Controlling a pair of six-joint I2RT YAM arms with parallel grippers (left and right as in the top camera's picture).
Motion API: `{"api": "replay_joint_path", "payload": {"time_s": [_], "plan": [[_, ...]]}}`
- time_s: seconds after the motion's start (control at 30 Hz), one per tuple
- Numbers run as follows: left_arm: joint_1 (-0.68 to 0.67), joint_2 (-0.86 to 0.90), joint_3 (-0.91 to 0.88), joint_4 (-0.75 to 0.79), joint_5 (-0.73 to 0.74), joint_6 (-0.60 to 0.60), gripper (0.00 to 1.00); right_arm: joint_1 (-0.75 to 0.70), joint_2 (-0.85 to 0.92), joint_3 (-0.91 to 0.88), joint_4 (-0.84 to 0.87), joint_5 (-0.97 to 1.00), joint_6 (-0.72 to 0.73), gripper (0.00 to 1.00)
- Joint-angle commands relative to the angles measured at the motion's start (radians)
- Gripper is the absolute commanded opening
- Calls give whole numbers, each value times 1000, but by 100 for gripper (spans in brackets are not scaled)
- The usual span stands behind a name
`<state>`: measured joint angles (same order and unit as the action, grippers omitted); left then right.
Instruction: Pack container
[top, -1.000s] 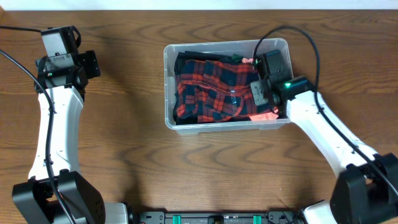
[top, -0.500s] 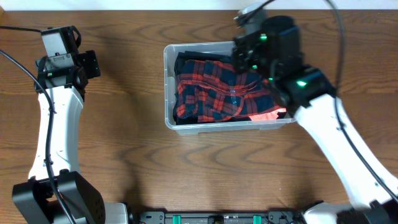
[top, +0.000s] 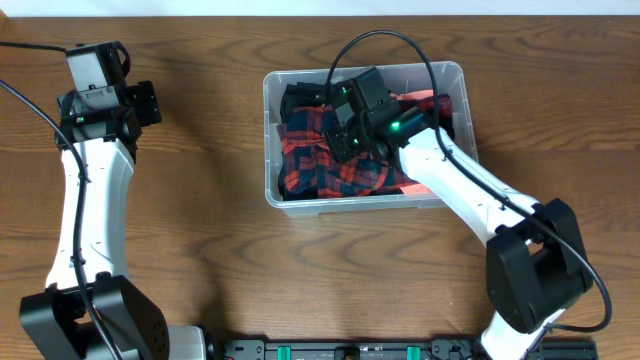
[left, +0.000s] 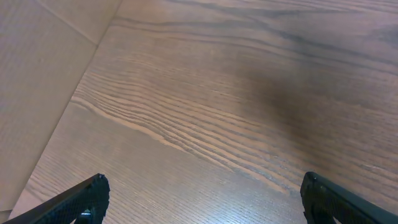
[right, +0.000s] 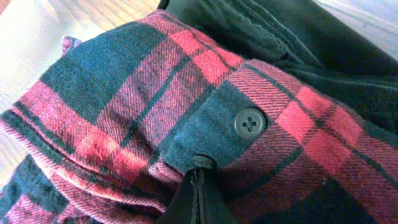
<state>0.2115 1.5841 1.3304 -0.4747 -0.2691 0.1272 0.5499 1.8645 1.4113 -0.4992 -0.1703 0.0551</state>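
The clear plastic container (top: 268, 140) stands at the table's middle back and holds a red and dark blue plaid shirt (top: 310, 165) over dark clothing (top: 298, 100). My right gripper (top: 338, 138) is down inside the container, over the shirt's middle. In the right wrist view its fingers (right: 198, 173) are pressed together on a bunched fold of the plaid shirt (right: 124, 106), just below a dark button (right: 250, 123). My left gripper (top: 150, 102) is open and empty far to the left, above bare wood (left: 202, 199).
A pink-red piece of fabric (top: 425, 100) lies at the container's far right, with dark cloth (right: 280, 31) behind the shirt. The right arm's cable (top: 370, 40) loops over the container's back rim. Bare wooden table (top: 200, 260) surrounds the container.
My right gripper has swung from the container's right end, up over it, and down onto the shirt's middle. The shirt's right part still reaches the container's right end. The left arm has not moved.
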Motion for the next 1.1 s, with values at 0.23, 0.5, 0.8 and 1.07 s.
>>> {"api": "replay_joint_path", "payload": {"time_s": [0.23,0.5,0.8,1.07], "plan": [[2,4,1,-3,-12,-10,98,-156,-393,13,-72,-18,-15,35],[2,4,1,-3,-12,-10,98,-206,-682,13,-221,-18,-16,99],[2,4,1,-3,-12,-10,98,-204,-852,13,-290,-18,-16,99],[2,4,1,-3,-12,-10,98,-204,-871,13,-396,-3,-16,99]]}}
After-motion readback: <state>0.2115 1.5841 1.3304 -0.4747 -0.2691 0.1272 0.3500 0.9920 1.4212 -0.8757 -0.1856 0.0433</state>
